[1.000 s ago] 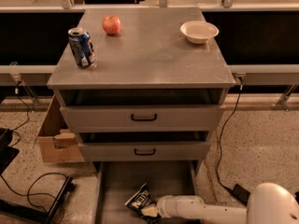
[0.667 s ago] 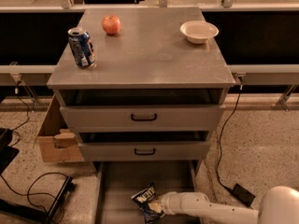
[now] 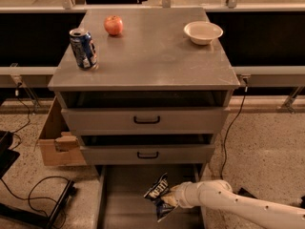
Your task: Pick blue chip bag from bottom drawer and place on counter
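One blue chip bag [image 3: 158, 198] is clamped in my gripper [image 3: 172, 197], standing on edge over the open bottom drawer [image 3: 121, 199], towards its right side. My arm [image 3: 238, 206] reaches in from the right. Above, the counter [image 3: 152, 61] carries a soda can [image 3: 83, 48], an apple [image 3: 113, 25] and a bowl [image 3: 203, 32].

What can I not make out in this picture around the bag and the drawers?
Camera view:
gripper, at the right edge of the blue chip bag above the bottom drawer: only its fingertips covered by the bag.
bottom drawer: its front is cut off by the lower picture edge.
top drawer: inside hidden in shadow under the counter.
arm: cut off at the right edge.
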You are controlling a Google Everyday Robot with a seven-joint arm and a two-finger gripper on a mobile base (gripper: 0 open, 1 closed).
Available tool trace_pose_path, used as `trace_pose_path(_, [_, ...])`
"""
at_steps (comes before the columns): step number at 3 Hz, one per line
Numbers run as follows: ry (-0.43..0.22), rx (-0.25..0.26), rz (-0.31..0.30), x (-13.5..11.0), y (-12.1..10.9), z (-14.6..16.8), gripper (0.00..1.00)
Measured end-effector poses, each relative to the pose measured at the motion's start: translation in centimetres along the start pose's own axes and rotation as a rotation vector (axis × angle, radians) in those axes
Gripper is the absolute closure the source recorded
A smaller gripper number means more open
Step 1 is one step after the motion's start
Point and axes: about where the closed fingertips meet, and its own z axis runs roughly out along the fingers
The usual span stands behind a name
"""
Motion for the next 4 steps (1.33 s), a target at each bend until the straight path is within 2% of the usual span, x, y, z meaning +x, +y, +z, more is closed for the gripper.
trace_pose_path(1, [0.010,-0.031,-0.088,-3.5,2.6,-7.9,1.00])
trace_pose_path(2, [-0.009,-0.049,-0.156,-7.1,5.1,-16.5,1.00])
trace_pose_path(3, [-0.021,-0.030,-0.181,-12.3,5.7,-24.6,1.00])
trace_pose_path(4, [-0.029,0.032,-0.204,-18.3,5.6,-31.7,1.00])
